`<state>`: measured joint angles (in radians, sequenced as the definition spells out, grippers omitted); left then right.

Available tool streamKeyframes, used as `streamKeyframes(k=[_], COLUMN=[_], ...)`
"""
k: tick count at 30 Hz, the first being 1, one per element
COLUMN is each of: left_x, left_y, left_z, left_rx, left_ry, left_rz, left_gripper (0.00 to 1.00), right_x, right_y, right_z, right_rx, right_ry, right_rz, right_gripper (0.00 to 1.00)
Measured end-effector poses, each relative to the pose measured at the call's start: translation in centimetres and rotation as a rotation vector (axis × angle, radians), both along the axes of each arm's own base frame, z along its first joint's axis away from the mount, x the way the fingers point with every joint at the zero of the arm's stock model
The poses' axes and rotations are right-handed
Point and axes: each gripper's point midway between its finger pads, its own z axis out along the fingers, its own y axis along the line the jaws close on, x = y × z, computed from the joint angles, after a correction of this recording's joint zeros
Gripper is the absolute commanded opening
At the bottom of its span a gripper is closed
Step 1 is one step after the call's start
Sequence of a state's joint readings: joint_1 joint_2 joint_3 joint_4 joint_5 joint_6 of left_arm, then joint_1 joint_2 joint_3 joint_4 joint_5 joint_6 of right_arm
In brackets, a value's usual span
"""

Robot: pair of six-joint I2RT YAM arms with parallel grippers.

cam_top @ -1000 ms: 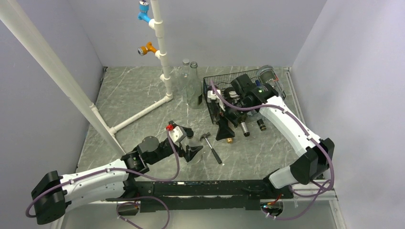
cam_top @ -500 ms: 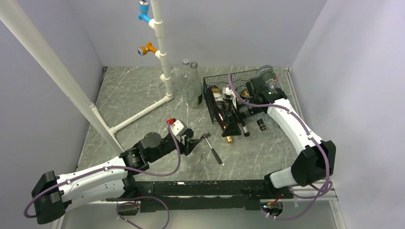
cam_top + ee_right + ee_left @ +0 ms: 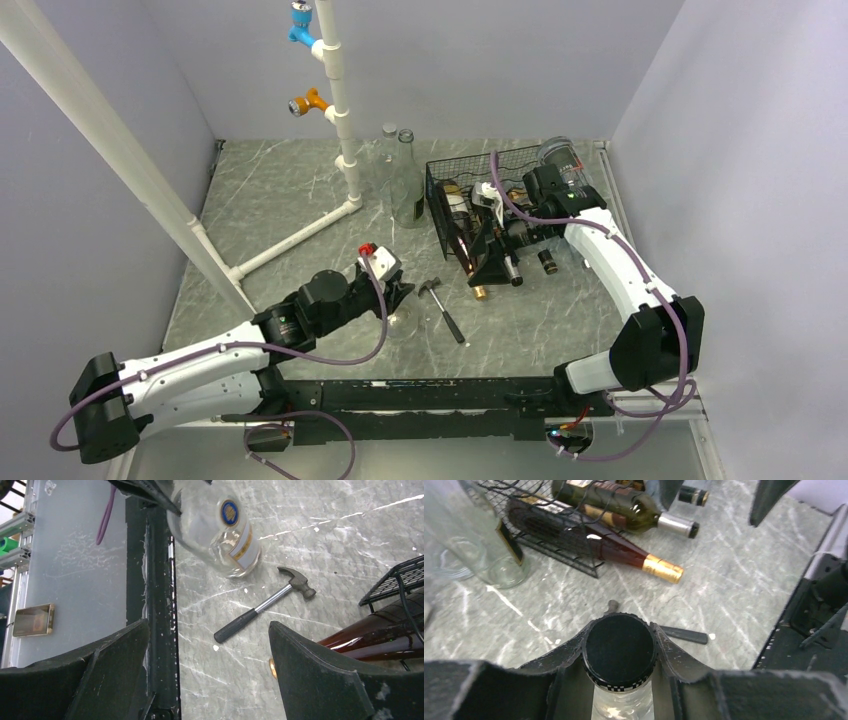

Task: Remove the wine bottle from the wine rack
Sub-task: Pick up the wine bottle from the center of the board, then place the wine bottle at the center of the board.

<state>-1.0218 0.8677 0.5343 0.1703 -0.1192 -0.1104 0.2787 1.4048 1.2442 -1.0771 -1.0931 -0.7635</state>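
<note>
The black wire wine rack (image 3: 455, 185) stands at the back right, but at the top left in the left wrist view (image 3: 549, 535). Wine bottles lie in it with necks sticking out toward me: a red one with gold foil (image 3: 624, 552) (image 3: 478, 288) and a green one with silver foil (image 3: 624, 510). My right gripper (image 3: 492, 262) (image 3: 207, 630) hangs open just in front of those necks, nothing between its fingers. My left gripper (image 3: 395, 295) (image 3: 620, 630) is shut on the black-capped neck of a clear glass bottle (image 3: 220, 535) standing on the table.
A small hammer (image 3: 442, 310) (image 3: 265, 610) lies between the clear bottle and the rack. Two empty clear bottles (image 3: 403, 180) stand left of the rack. A white pipe frame (image 3: 335, 110) rises at the back left. A glass jar (image 3: 558, 155) sits behind the rack.
My left gripper has closed on the clear bottle's neck. My right gripper has shifted a little at the front of the bottle necks.
</note>
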Motion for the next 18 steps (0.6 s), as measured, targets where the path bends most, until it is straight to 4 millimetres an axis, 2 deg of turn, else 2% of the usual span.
streamKeyframes(k=[8, 13, 18], left_x=[2.9, 6.1, 9.8], left_y=[3.0, 5.7, 9.4], left_z=[0.5, 1.7, 2.6], left_rx=[0.147, 0.188, 0.184], left_ry=[-0.105, -0.136, -0.127], left_rz=[0.152, 0.287, 0.455], left_gripper=[0.00, 0.00, 0.00], right_x=[-0.1, -0.1, -0.1], right_y=[0.0, 0.0, 0.0], right_z=[0.1, 0.1, 0.1], right_rx=[0.008, 0.008, 0.008], right_ry=[0.002, 0.002, 0.002], right_rz=[0.004, 0.002, 0.002], right_gripper=[0.92, 0.92, 0.92])
